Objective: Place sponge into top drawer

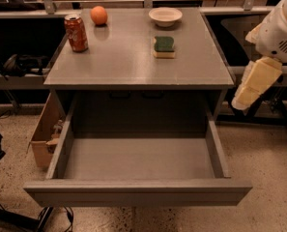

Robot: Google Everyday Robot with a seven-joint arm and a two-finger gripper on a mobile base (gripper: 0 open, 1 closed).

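Observation:
The sponge [164,47], dark green on top with a pale yellow base, lies flat on the grey cabinet top [133,62], right of centre and just in front of the white bowl. The top drawer [138,158] is pulled fully open below, with a grey inside and nothing in it. My gripper [253,86], a cream-coloured piece hanging from the white arm, is at the right edge of the view, beside the cabinet's right front corner. It is well apart from the sponge and holds nothing that I can see.
A red soda can [77,33] stands at the left of the top, an orange [99,15] behind it, and a white bowl [165,16] at the back. A brown cardboard box [45,137] sits on the floor left of the drawer. Dark shelving flanks both sides.

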